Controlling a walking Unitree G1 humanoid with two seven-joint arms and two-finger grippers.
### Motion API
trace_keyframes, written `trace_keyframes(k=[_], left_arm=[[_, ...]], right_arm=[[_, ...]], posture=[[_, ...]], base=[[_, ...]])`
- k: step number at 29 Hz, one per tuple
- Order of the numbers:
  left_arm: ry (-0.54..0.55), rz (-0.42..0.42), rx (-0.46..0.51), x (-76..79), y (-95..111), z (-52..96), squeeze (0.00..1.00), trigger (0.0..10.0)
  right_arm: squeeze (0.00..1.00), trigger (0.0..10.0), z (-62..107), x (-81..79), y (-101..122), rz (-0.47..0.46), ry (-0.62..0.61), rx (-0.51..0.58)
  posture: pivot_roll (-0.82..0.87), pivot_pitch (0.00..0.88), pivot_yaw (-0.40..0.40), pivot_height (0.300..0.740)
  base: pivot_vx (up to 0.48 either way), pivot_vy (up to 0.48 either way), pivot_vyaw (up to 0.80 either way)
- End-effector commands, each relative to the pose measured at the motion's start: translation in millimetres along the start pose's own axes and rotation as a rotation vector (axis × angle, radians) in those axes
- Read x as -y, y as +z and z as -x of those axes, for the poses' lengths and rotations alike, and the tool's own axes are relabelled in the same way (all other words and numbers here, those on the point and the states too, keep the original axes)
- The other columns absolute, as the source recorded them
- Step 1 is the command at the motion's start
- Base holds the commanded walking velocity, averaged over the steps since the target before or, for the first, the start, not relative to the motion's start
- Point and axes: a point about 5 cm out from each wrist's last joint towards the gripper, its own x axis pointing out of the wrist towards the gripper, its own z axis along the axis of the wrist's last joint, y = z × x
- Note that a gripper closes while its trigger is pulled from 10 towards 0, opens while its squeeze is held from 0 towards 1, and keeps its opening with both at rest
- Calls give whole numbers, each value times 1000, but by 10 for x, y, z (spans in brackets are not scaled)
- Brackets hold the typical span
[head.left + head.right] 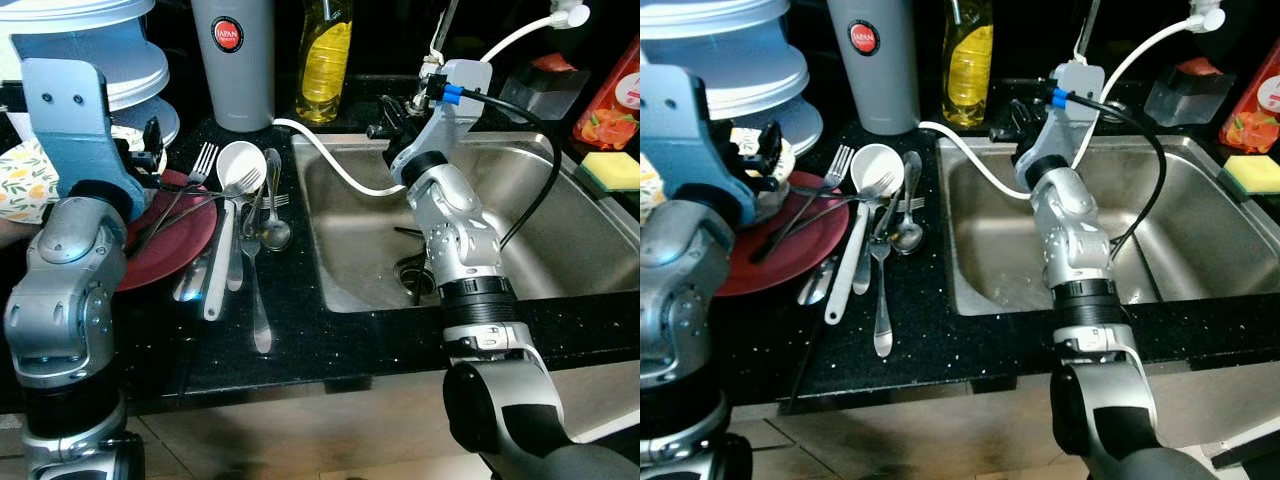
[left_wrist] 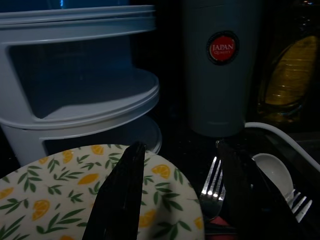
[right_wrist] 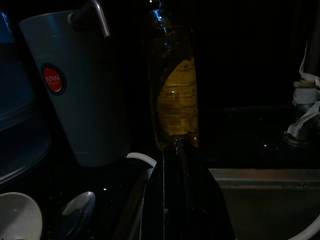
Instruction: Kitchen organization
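Red plate [image 1: 170, 245] beside the sink [image 1: 560, 160] carries loose cutlery; left claw [image 2: 180, 200] hovers wide above the patterned plate [image 2: 50, 210]. Right claw [image 3: 182, 200], pressed closed and empty, points at the oil bottle [image 3: 175, 95]. Judged step: sorting dishes; next, a grasp.

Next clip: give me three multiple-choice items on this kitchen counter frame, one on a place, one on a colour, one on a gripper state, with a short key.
1. Where does the yellow bottle stand?
A. In the sink
B. On the counter behind the sink's left corner, right of the grey canister
C. On the red plate

2. What colour is the plate under the cutlery on the counter?
A. Red
B. Green
C. Black

3. How are the left gripper's fingers?
A. Shut on a fork
B. Shut on the canister
C. Open, over the lemon-patterned plate

Key: 1 B, since the bottle sits beside the canister at the back of the counter, outside the sink. 2 A, as the head views show a red plate under forks and spoons. 3 C, because the left wrist view shows two spread fingers with nothing between them.
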Motion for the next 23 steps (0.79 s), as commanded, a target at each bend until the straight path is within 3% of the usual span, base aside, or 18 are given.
trace_keyframes(k=[1, 23], left_arm=[[-15, -4, 11, 71, 4, -1, 0, 10000], [-40, -17, 29, 145, 60, -50, 0, 10000]], right_arm=[[0, 10000, 22, -10, -11, 12, -3, -8], [0, 10000, 50, -14, 27, 21, -31, 10]], posture=[[147, 0, -8, 740], [146, 0, 16, 740]], base=[[0, 0, 0], [0, 0, 0]])
